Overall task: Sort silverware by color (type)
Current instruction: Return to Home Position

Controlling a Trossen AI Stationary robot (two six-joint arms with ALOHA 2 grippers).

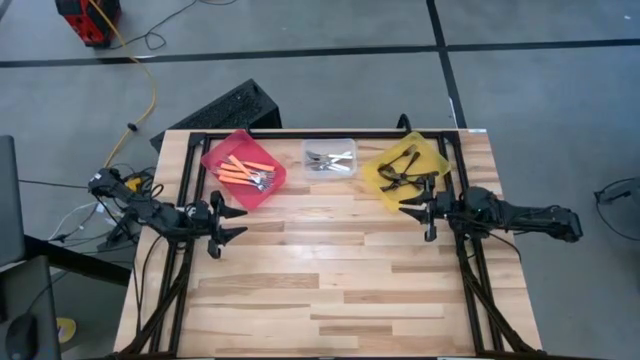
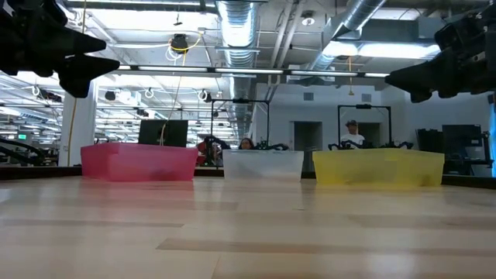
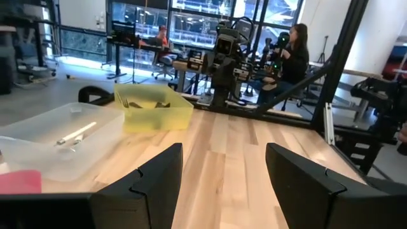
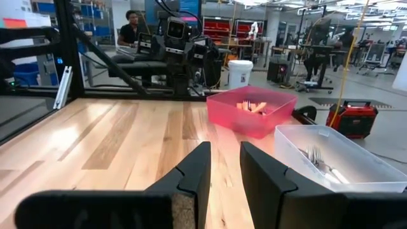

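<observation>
Currently binned: orange forks (image 1: 248,170) in red bin (image 1: 215,160), silver forks (image 1: 328,160) in clear bin (image 1: 330,143), dark forks (image 1: 400,165) in yellow bin (image 1: 372,172); probably light, stiff, slick, best pinched mid-handle; left gripper (image 1: 236,223) and right gripper (image 1: 408,209) both parted, empty.

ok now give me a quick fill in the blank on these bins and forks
The orange-handled forks lie in the ___.
The silver forks lie in the ___.
The dark forks lie in the ___.
The left gripper hovers nearest the ___.
Missing: red bin; clear bin; yellow bin; red bin.
</observation>
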